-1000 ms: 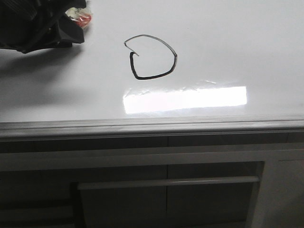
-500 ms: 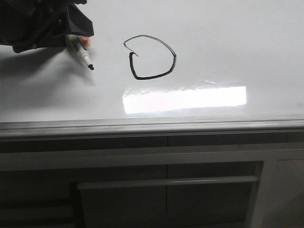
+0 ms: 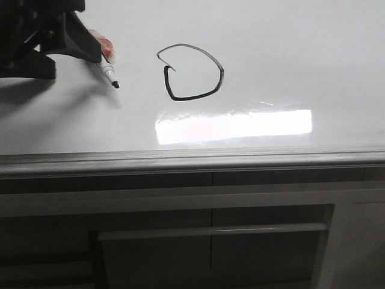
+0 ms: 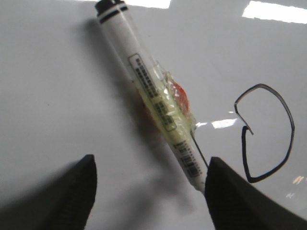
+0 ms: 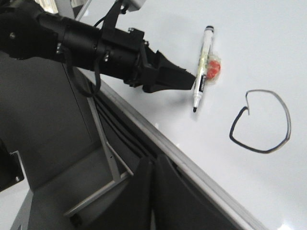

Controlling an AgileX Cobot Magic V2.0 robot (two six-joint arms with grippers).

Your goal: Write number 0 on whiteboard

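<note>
The number 0 (image 3: 192, 97) is a lopsided black loop on the whiteboard (image 3: 289, 60); it also shows in the left wrist view (image 4: 243, 153) and the right wrist view (image 5: 254, 149). A white marker (image 3: 108, 72) with an orange-and-clear wrap lies flat on the board left of the loop, uncapped tip toward the near edge. My left gripper (image 3: 66, 57) is open, its jaws wide apart above the board (image 4: 151, 165); the marker (image 4: 153, 96) runs beside one fingertip (image 4: 225, 191), ungripped. My right gripper (image 5: 153, 160) is shut and empty, off the board's near edge.
A grey metal edge strip (image 3: 192, 161) borders the board's near side. A bright rectangular light reflection (image 3: 234, 125) lies below the loop. The dark grey cabinet front (image 3: 210, 241) is below the board. The left arm (image 5: 96, 43) reaches over the board's left part.
The left gripper has let go of the marker and drawn back to the left. The marker now lies on the board. The loop is unchanged.
</note>
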